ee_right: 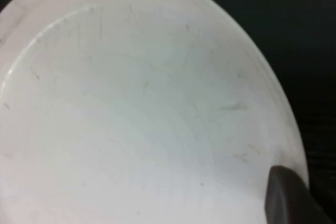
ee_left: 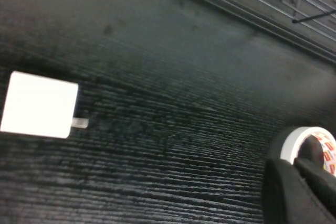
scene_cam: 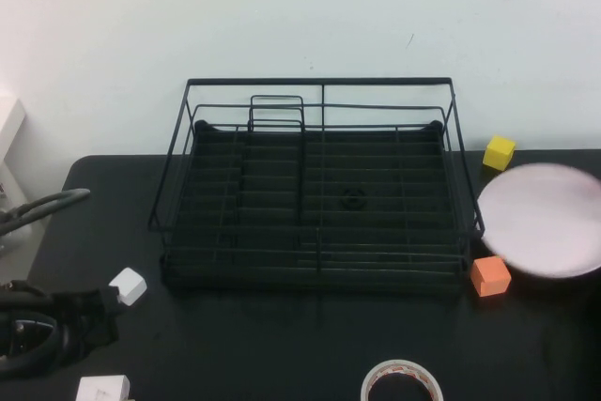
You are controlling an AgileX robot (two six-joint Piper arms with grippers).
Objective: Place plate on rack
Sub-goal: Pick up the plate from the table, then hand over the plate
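The pale pinkish-white plate (scene_cam: 545, 218) is at the table's right edge, just right of the black wire rack (scene_cam: 319, 82), with its near-left rim beside an orange cube (scene_cam: 490, 276). It fills the right wrist view (ee_right: 136, 108). My right gripper (ee_right: 278, 182) does not show in the high view. One dark finger (ee_right: 289, 200) lies on the plate's rim, and the other is hidden under the plate. My left gripper (scene_cam: 94, 326) is moving at the front left corner, shut and empty. Its fingers (ee_left: 294, 192) show in the left wrist view.
A yellow cube (scene_cam: 499, 152) sits behind the plate. A white tape roll (scene_cam: 402, 382) lies at the front edge and also shows in the left wrist view (ee_left: 310, 140). A white cube (scene_cam: 129, 285) and a white block (scene_cam: 103, 389) lie by the left gripper.
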